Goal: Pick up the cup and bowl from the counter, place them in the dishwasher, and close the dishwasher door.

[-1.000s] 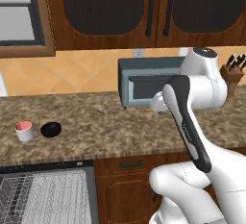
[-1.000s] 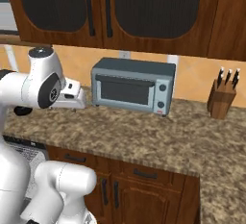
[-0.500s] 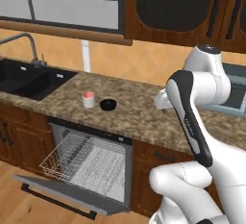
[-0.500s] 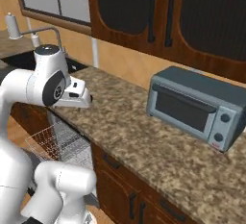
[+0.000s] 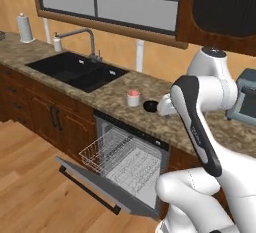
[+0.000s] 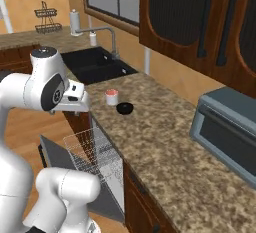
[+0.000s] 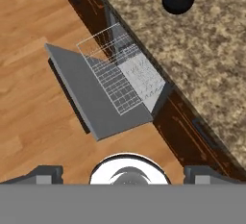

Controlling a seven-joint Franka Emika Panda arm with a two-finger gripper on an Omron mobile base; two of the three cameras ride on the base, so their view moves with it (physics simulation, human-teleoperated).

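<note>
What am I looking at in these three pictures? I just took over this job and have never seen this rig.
It is a white robot arm on a base that drives, in a rendered kitchen. Two cameras ride behind the arm, to its left and right; the third sits on the hand and looks down along the gripper.

On the counter stand the cup and, beside it, the black bowl. Below them the dishwasher door hangs open, with the wire rack pulled out over it. A sink lies to one side and a toaster oven to the other.

The gripper is nowhere near either dish; whether its fingers are open I cannot tell.
</note>
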